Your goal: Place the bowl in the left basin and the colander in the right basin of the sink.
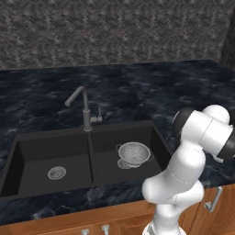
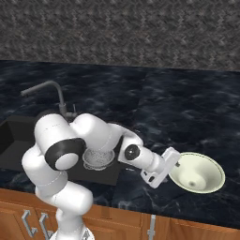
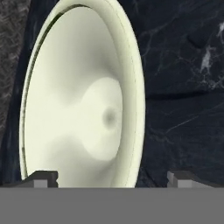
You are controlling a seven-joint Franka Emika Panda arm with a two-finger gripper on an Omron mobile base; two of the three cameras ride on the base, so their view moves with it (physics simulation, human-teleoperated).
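The cream-white bowl (image 2: pixel 198 173) sits upright on the dark counter, to the right of the sink (image 1: pixel 90 149). My gripper (image 2: pixel 172 161) is at the bowl's left rim, open. In the hand view the bowl (image 3: pixel 83 109) looms close and its rim runs down between the two fingertips (image 3: pixel 42 178), with nothing gripped. The silver colander (image 1: pixel 134 153) stands in the right basin (image 1: pixel 105 158). From the right base view the colander (image 2: pixel 98 158) is partly hidden behind my arm. The left basin (image 1: pixel 41 158) holds just its round drain.
A grey gooseneck faucet (image 1: pixel 83 108) rises behind the sink's divider. Dark marble counter (image 2: pixel 178 108) stretches behind and to the right of the bowl. Wooden cabinet fronts with metal handles (image 2: pixel 151 229) run below the counter's front edge.
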